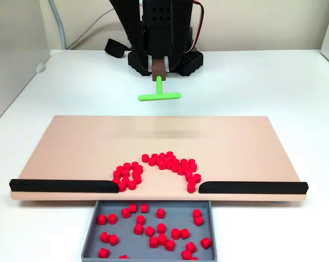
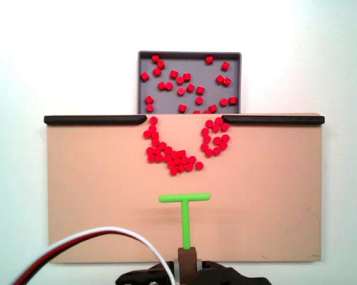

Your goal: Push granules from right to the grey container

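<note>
Green T-shaped pusher raised behind the tan board; red granules lie partly on the board, partly in the grey container.

In a fixed view facing the arm, the gripper [image 1: 159, 70] holds the green T-shaped pusher [image 1: 159, 95] by its stem through a brown block, crossbar lowermost, beyond the far edge of the tan board [image 1: 71, 147]. The jaw width is probably narrow, but dark housing hides it. Granules [image 1: 164, 162] form an arc on the board just before the gap between the two black strips [image 1: 60, 185]; more granules lie scattered in the grey container [image 1: 93, 232], which touches the board's near edge below that gap.

In another fixed view from above, the pusher [image 2: 185, 205] appears over the board [image 2: 95, 196], crossbar well apart from the granule cluster [image 2: 172, 157]. The container [image 2: 190, 74] sits above the gap.
</note>
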